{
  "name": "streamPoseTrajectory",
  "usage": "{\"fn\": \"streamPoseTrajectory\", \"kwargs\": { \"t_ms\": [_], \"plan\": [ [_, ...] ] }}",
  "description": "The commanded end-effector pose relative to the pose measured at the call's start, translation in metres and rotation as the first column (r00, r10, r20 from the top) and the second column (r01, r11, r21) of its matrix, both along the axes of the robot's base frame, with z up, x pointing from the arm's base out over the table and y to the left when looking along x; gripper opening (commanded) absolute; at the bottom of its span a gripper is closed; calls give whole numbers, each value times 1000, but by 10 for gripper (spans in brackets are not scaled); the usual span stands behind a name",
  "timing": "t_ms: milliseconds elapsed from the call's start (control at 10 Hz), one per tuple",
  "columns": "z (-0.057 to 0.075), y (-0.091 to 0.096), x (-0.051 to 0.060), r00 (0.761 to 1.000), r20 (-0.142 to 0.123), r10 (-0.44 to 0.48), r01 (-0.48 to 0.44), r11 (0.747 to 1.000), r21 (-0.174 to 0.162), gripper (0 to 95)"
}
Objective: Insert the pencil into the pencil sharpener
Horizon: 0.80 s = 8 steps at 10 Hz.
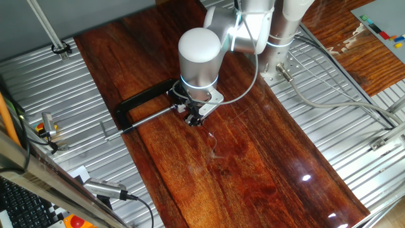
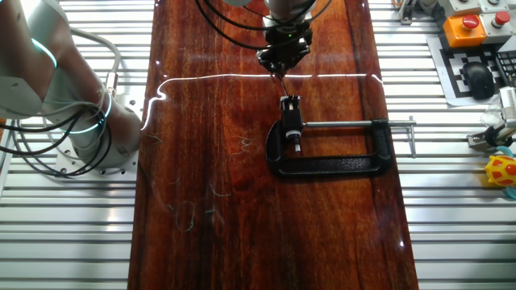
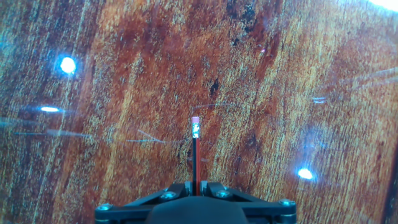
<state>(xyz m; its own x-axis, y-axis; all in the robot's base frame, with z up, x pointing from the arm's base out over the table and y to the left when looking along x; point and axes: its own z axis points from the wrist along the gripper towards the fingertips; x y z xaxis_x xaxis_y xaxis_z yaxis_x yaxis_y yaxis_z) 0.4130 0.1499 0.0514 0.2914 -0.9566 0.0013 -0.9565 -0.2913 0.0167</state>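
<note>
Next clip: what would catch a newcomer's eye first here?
Probably the black C-clamp lying flat on the glossy red-brown wooden table, gripping a tiny, mostly black pencil sharpener at its left end. Just beyond it hangs the gripper, and the hand view shows a thin dark pencil with a pink eraser end sticking out between its fingers.

Glossy reddish-brown wood board (image 2: 218,201) runs across a ribbed metal table (image 2: 468,234), w/ bright light glints on the varnish. Black C-clamp (image 2: 330,165) lies flat on the board (its grey rod (image 2: 355,124) sticks out toward the edge). Faint scratches mid-board.
</note>
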Motion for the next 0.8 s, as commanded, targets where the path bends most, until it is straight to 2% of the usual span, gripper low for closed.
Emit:
{"fn": "streamPoseTrajectory", "kwargs": {
  "t_ms": [100, 800],
  "plan": [
    [0, 1, 0, 1000, 0, 4, -4, 1000, 5, 0],
    [-1, 4, 0, 999, -1, 48, -47, 999, 25, 0]
  ]
}}
